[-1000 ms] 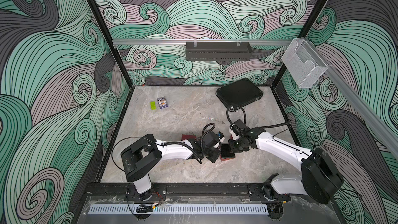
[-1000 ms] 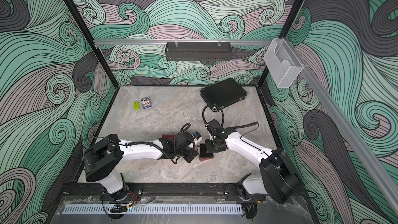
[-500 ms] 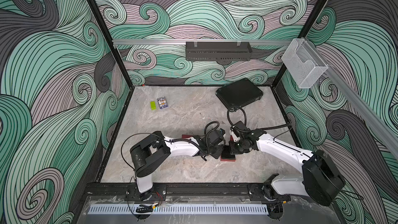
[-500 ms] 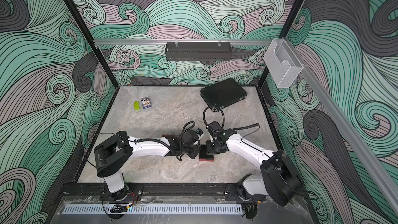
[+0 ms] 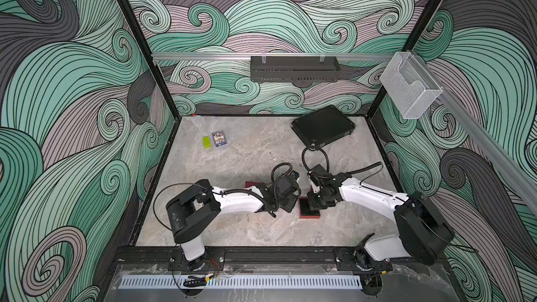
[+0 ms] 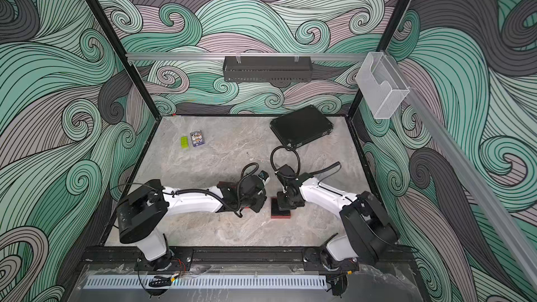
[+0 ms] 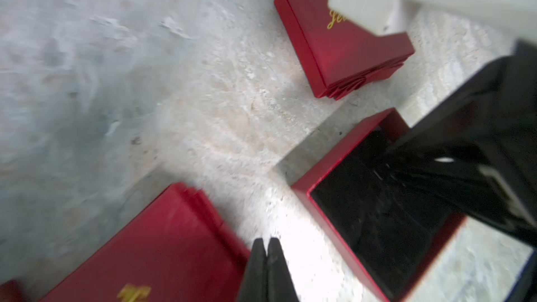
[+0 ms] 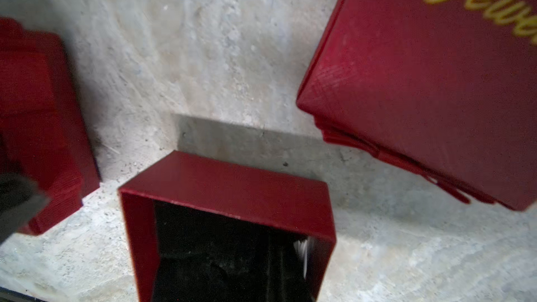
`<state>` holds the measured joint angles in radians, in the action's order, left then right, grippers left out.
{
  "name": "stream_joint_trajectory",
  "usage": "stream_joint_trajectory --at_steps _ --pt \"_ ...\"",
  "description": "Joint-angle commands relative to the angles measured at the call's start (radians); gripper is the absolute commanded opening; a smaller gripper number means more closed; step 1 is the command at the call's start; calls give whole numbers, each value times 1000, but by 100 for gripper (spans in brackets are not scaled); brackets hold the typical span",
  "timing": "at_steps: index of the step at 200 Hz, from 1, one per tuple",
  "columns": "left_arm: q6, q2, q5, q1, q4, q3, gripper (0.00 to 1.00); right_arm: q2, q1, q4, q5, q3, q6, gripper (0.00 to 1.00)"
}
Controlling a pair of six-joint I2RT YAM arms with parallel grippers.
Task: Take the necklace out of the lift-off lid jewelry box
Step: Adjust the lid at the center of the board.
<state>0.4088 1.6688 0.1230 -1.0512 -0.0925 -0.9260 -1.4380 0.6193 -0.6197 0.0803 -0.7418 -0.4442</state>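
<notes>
Necklace: silver chain, lying on the table behind the boxes. Right gripper is down inside the open red square cardboard box (image 8: pixel 226 187) with black lining, jaws closed; grip on any chain unclear. Left gripper (image 7: pixel 266 268) closed, empty, beside box. Step: extraction done. Next: open right gripper, leave chain where it lies.

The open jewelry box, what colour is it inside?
Black lining inside the red box; the right wrist view shows it best.
</notes>
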Motion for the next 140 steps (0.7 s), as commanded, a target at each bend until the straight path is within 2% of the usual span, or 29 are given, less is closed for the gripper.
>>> stream_joint_trajectory --at_steps 1,13,34,105,118,140 --pt "17 -104 64 5 -26 23 0 19 8 -47 -42 -41 4 13" --pt "9 -146 81 9 -41 36 0 35 10 -67 -44 -57 3 21" --pt "-10 -207 105 15 -74 49 0 57 14 -101 -47 -86 9 30" --pt "-25 -291 131 28 -107 82 0 77 25 -163 -63 -130 41 38" --pt "-24 -295 132 29 -111 84 0 77 26 -167 -62 -131 44 37" --pt "-26 -311 137 30 -126 85 0 78 32 -168 -6 -126 46 27"
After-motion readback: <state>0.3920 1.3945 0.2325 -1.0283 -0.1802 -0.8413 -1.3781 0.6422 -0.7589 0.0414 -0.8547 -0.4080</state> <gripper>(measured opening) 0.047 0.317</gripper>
